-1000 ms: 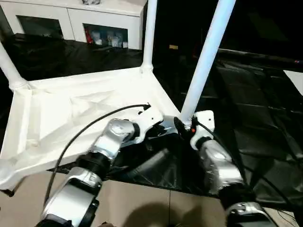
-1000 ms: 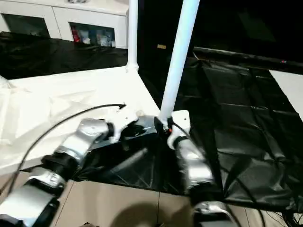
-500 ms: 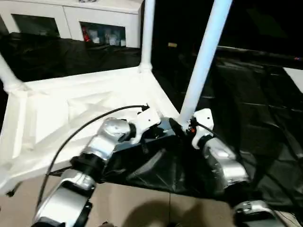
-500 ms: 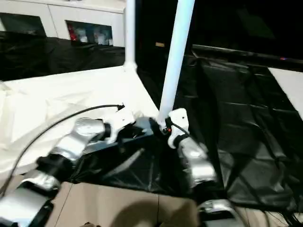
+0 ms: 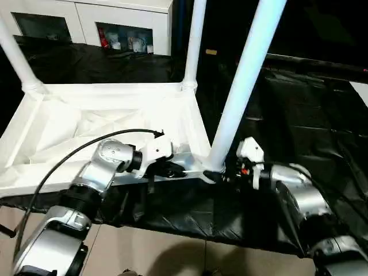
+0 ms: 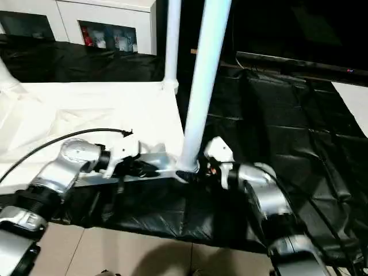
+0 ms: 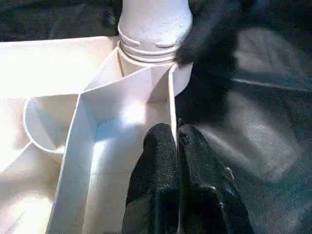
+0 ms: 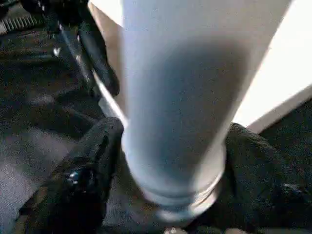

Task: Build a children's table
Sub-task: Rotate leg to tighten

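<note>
- The tabletop (image 5: 109,123) is seen lying upside down on black sheeting (image 5: 299,109), its ribbed underside turned upward; the sheeting covers the floor beneath and to the right of it.
- Three legs are seen standing upright in corner sockets: the near-right leg (image 5: 244,75) rises from the corner closest to the robot's right arm; the far-right leg (image 5: 194,40) stands at the far corner on the same side; the far-left leg (image 5: 17,57) is seated at the far corner on the left.
- The left gripper (image 7: 176,139) is seen clenched on the thin near rim wall of the tabletop, one finger on each face of the wall, just beside the near-right socket; in the head views it (image 5: 172,169) is placed at the near edge, with a black cable (image 5: 69,155) looping over the silver forearm.
- The right gripper (image 8: 170,151) is seen set around the base of the near-right leg, a black finger on either side of the tube just above its collar; whether the pads press on the tube cannot be told; in the head views it (image 6: 195,172) is found at the foot of that leg.
- A white cabinet (image 5: 86,23) with glass doors is seen behind the sheeting, well apart from the tabletop.
</note>
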`<state>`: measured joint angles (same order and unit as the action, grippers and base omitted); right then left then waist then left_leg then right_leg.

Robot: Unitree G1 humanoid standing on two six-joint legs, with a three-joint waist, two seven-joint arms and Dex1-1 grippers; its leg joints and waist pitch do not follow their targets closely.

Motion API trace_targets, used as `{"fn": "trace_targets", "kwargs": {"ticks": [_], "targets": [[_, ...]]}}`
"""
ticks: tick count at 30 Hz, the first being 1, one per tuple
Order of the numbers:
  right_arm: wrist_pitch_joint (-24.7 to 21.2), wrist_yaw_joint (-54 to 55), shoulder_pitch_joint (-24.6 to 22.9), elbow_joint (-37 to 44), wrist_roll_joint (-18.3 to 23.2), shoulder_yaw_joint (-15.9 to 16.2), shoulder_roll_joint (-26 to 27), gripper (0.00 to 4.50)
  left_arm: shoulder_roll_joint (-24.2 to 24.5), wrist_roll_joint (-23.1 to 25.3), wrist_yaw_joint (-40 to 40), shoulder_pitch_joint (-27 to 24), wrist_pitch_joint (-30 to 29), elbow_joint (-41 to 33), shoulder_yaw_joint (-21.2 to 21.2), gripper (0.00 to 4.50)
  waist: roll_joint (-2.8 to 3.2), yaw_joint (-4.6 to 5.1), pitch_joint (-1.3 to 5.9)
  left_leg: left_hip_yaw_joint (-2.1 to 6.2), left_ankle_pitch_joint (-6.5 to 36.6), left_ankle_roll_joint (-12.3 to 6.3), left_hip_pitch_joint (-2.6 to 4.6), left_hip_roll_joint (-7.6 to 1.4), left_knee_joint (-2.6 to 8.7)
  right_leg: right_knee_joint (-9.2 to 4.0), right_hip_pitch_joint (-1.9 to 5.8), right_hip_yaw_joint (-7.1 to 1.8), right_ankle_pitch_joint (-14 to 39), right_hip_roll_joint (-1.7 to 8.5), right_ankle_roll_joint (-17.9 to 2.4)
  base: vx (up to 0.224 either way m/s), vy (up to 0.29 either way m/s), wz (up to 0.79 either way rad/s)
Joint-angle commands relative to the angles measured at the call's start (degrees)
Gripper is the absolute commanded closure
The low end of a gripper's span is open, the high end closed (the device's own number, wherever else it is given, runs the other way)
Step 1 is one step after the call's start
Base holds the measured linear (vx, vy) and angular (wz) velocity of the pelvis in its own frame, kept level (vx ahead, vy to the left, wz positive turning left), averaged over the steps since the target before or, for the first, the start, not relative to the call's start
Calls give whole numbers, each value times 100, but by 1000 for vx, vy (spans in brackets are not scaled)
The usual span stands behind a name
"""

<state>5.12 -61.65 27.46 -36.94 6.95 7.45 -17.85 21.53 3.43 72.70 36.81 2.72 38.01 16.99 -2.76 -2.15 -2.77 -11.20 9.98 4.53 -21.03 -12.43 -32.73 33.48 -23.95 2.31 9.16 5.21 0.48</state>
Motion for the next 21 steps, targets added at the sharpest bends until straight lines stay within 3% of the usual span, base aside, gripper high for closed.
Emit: {"fn": "trace_targets", "kwargs": {"ticks": [1, 8, 10, 11, 15, 17, 19, 21], "targets": [[-8, -74, 105, -72, 55, 7, -22, 133, 57, 135, 220, -77, 16, 67, 274, 450, 4, -29, 347, -14, 1448, -314, 80, -89, 351, -289, 281, -143, 1118, 192, -1495, 0, 0, 0], [-8, -74, 105, -72, 55, 7, -22, 133, 57, 135, 220, -77, 16, 67, 274, 450, -4, -51, 364, -18, 1287, -281, 69, -82, 338, -260, 291, -142, 948, 191, -1474, 0, 0, 0], [2, -232, 143, -135, 52, 32, -6, 164, 82, 153, 280, -61, 42, 78, 304, 450, 0, -61, 372, -18, 1261, -295, 68, -83, 333, -250, 296, -139, 887, 190, -1498, 0, 0, 0], [4, -248, 143, -145, 45, 43, -4, 168, 84, 162, 280, -56, 45, 84, 311, 450, 60, -70, 379, -20, 1260, -281, 75, -85, 332, -252, 296, -137, 786, 182, -1529, 0, 0, 0], [-310, -137, -57, -59, 141, 59, 99, 188, -15, 312, -47, 16, -117, 292, 316, 450, 71, -86, 370, -30, 1361, -234, 76, -78, 327, -243, 304, -137, 758, 167, -1569, 0, 0, 0], [-339, 368, -141, -102, 109, -63, 266, 189, -215, 349, -478, 110, -278, 442, 234, 450, 37, -99, 352, -22, 1563, -173, 82, -77, 340, -282, 289, -138, 1135, 181, -1486, 0, 0, 0], [-306, 946, -179, -202, 47, -201, 456, 191, -413, 396, -896, 197, -396, 576, 181, 450, 47, -108, 324, -6, 1892, -42, 133, -70, 355, -358, 227, -145, 1774, 202, -1317, 0, 0, 0], [-351, 1661, -202, -302, 25, -383, 763, 192, -674, 441, -1334, 274, -567, 691, 171, 450, 23, -74, 294, 31, 2199, 103, 145, -51, 369, -448, 178, -136, 2676, 214, -991, -56, -7, 1]]}}
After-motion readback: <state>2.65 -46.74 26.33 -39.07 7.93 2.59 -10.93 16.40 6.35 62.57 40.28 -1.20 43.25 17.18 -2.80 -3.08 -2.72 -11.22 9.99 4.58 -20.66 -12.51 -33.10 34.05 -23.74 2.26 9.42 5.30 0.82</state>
